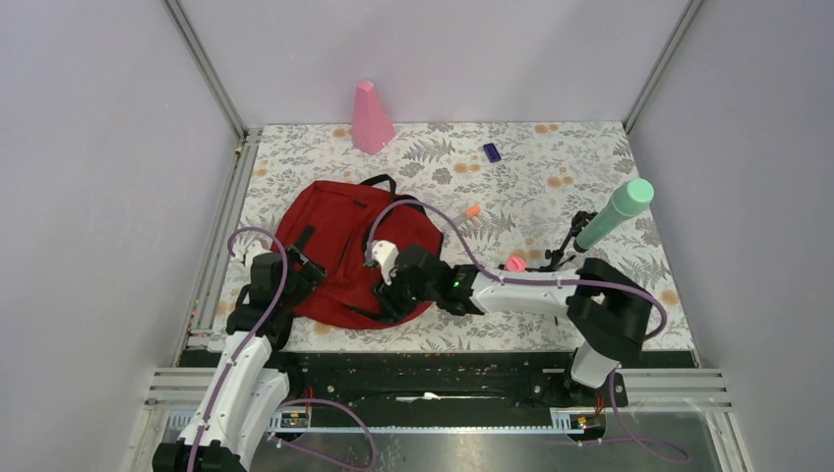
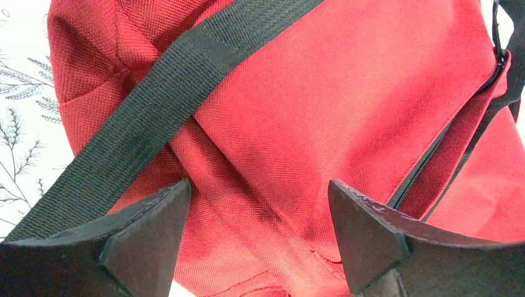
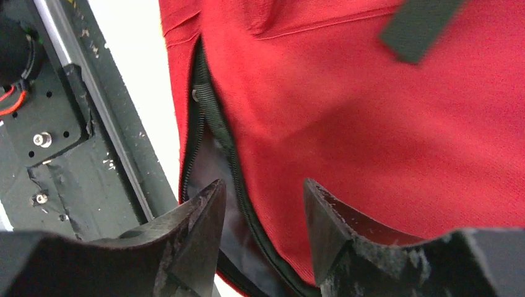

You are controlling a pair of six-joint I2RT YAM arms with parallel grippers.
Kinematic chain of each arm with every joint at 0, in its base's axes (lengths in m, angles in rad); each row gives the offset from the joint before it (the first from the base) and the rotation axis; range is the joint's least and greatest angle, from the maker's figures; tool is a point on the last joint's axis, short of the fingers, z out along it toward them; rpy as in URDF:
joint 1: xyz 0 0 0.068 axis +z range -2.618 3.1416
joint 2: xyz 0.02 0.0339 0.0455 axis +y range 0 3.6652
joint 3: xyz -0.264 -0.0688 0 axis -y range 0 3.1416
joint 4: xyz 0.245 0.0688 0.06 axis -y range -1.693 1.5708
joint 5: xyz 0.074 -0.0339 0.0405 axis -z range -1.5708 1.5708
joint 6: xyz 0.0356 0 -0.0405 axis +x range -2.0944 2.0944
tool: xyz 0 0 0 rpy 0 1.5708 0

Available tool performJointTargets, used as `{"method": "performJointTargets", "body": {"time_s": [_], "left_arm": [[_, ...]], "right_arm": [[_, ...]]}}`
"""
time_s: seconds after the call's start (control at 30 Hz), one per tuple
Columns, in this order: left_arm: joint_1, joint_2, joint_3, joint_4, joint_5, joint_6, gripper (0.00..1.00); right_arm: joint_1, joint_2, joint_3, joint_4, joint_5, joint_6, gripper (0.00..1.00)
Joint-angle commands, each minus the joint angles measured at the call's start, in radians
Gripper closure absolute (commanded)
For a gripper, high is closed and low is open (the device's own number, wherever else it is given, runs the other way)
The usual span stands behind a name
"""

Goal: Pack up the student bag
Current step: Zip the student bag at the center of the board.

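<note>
The student bag (image 1: 339,246), dark red with black straps, lies flat on the left half of the patterned table. My left gripper (image 1: 298,271) hovers at its left edge; in the left wrist view its jaws (image 2: 260,207) stand wide apart over red fabric, beside a black strap (image 2: 155,105), holding nothing. My right gripper (image 1: 393,290) is at the bag's near right edge. In the right wrist view it (image 3: 263,201) is open and straddles the unzipped zipper edge (image 3: 207,117): one finger over the dark lining, the other over the red outer cloth.
A pink cone (image 1: 372,118) stands at the back. A purple block (image 1: 492,151), an orange piece (image 1: 473,210), a pink piece (image 1: 515,264) and a green cylinder (image 1: 615,214) lie right of the bag. The black base rail (image 3: 93,124) runs along the near table edge.
</note>
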Motion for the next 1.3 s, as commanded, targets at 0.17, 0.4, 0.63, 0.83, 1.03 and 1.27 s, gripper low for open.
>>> {"method": "performJointTargets", "body": {"time_s": [0.17,0.4,0.63,0.83,1.03,1.27], "left_arm": [[0.001,-0.035,-0.012,0.016,0.03,-0.016,0.21],[0.001,-0.045,-0.009,0.013,0.033,-0.016,0.22],[0.001,-0.075,-0.012,-0.015,0.017,-0.01,0.24],[0.001,-0.085,-0.008,-0.019,0.012,-0.01,0.25],[0.001,-0.081,-0.012,-0.018,0.017,-0.011,0.26],[0.001,-0.092,-0.014,-0.023,0.014,-0.011,0.29]], "right_arm": [[0.106,0.105,0.104,0.033,-0.106,-0.038,0.46],[0.154,0.205,0.183,0.035,-0.061,-0.015,0.44],[0.159,0.205,0.213,0.0,0.044,-0.033,0.44],[0.159,0.079,0.205,-0.044,0.05,-0.021,0.36],[0.139,0.086,0.204,-0.051,0.12,-0.044,0.39],[0.099,0.175,0.221,-0.055,0.145,-0.093,0.42]]}}
